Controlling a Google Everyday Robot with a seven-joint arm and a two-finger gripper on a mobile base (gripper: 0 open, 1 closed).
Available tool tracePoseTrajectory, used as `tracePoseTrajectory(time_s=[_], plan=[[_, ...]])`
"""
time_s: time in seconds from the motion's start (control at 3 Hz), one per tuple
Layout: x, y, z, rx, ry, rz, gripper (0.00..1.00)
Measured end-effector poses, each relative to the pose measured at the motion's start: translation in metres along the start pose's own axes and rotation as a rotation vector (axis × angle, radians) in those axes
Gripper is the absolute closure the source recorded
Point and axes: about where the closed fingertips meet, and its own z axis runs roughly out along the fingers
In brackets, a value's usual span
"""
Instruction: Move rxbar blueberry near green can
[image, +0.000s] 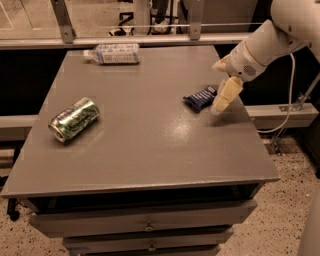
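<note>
The rxbar blueberry (199, 98), a small flat bar in a dark navy wrapper, lies on the right part of the grey table (150, 150). The green can (74, 119), dented, green and silver, lies on its side at the left of the table. My gripper (223, 96) hangs from the white arm coming in from the upper right. It is just right of the bar, at the bar's right end and slightly above the tabletop. The bar and the can are far apart, on opposite sides of the table.
A clear plastic bottle with a white-blue label (113, 53) lies on its side at the table's back edge. Drawers (145, 225) sit under the tabletop. A metal rail (125, 41) runs behind the table. A cable (290, 100) hangs at the right.
</note>
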Motion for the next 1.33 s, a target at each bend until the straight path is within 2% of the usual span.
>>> tracePoseTrajectory(time_s=[0.33, 0.67, 1.0, 1.33], plan=[[-0.006, -0.009, 0.018, -0.038, -0.026, 0.027, 0.0], [0.002, -0.013, 0.034, -0.088, -0.017, 0.095, 0.18], [0.008, -0.015, 0.036, -0.112, -0.017, 0.145, 0.41], [0.008, -0.014, 0.033, -0.119, -0.022, 0.157, 0.64]])
